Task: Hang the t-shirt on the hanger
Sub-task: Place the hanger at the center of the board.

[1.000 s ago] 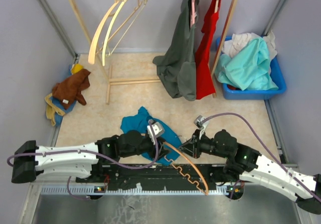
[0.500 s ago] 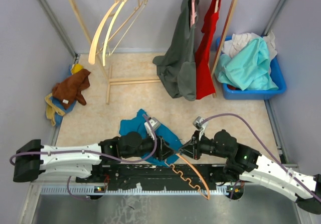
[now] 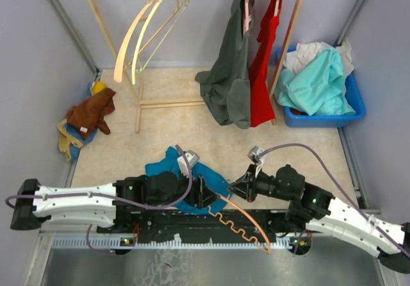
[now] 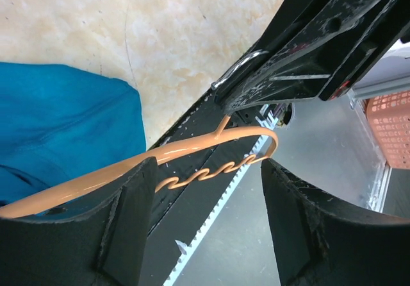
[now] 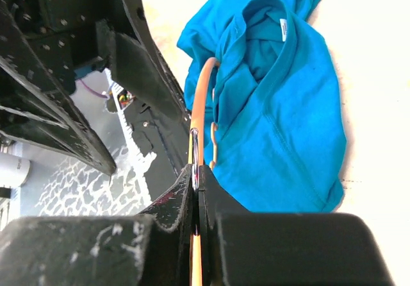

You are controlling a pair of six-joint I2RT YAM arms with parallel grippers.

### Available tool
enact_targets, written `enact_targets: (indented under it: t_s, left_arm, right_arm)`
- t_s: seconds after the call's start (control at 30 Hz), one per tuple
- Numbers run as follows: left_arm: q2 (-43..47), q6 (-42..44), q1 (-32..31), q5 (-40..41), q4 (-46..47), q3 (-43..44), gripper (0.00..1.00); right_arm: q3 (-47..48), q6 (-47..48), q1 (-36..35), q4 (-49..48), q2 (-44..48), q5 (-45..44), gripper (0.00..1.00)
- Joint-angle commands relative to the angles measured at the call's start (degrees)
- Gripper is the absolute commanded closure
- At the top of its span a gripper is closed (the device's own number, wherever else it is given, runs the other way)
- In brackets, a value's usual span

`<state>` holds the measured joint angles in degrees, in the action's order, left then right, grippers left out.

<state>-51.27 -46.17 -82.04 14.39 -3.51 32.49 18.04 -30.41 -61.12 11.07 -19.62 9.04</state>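
One t-shirt (image 5: 288, 106), one hanger (image 4: 192, 146): right tool (image 3: 235, 186) pinches the hanger, left tool (image 3: 207, 193) gapes around it.

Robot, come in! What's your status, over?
Right gripper shut on hanger. Left gripper open, astride hanger. T-shirt crumpled on floor, not hung. No blocker seen.

Two cream hangers (image 3: 138, 36), a grey shirt (image 3: 227, 87) and a red garment (image 3: 262, 74) hang on the wooden rack (image 3: 173, 103), a blue bin (image 3: 357, 101) of clothes to its right, brown cloths (image 3: 93, 113) to its left.
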Motion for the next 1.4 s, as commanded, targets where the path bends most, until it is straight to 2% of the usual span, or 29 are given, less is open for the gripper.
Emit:
enact_targets:
  t_s: [0.0,0.17,0.33,0.47,0.57,0.67,0.83,1.0,1.13,1.27,1.37]
  left_arm:
    - [-0.2,2.7,-0.2,1.9,-8.3,6.2,0.28]
    - [-1.2,0.8,-0.6,0.9,-13.3,8.8,0.28]
    - [1.8,0.0,-2.1,5.5,-16.4,9.0,0.28]
    - [2.2,2.1,-2.1,9.3,-18.8,9.2,0.25]
    - [1.4,4.7,-2.0,11.8,-15.7,8.3,0.19]
    - [-0.2,8.2,-0.5,10.7,-7.5,6.2,0.13]
    - [-3.9,9.6,3.5,11.1,-6.8,7.8,0.13]
    - [-5.2,9.0,4.5,13.4,-14.9,10.2,0.14]
    - [-3.7,4.0,4.6,18.3,-25.2,11.0,0.14]
    - [-2.2,-1.9,4.8,22.3,-34.7,9.7,0.12]
    - [-2.7,-3.1,6.3,23.9,-36.7,8.1,0.07]
  right_arm:
    - [4.6,2.0,-0.5,-3.0,0.8,-3.1,1.00]
    - [8.9,4.4,-0.5,-1.2,1.2,-6.9,1.00]
    - [14.7,9.3,-0.5,5.1,-2.1,-12.7,1.00]
    - [15.1,9.5,-0.5,3.3,-2.7,-11.9,1.00]
    - [14.5,9.0,-0.5,1.6,-3.8,-11.9,1.00]
    - [14.0,8.1,-0.5,-0.3,-5.6,-12.6,1.00]
    - [15.8,6.1,-0.5,2.9,-10.6,-24.7,1.00]
    - [16.3,7.8,0.0,-1.2,-16.7,-31.0,1.00]
    - [16.1,7.9,2.7,-3.6,-21.1,-32.4,1.00]
    - [14.5,7.3,7.6,-5.5,-21.3,-28.9,1.00]
    - [13.8,7.2,8.3,-5.3,-20.1,-28.7,1.00]
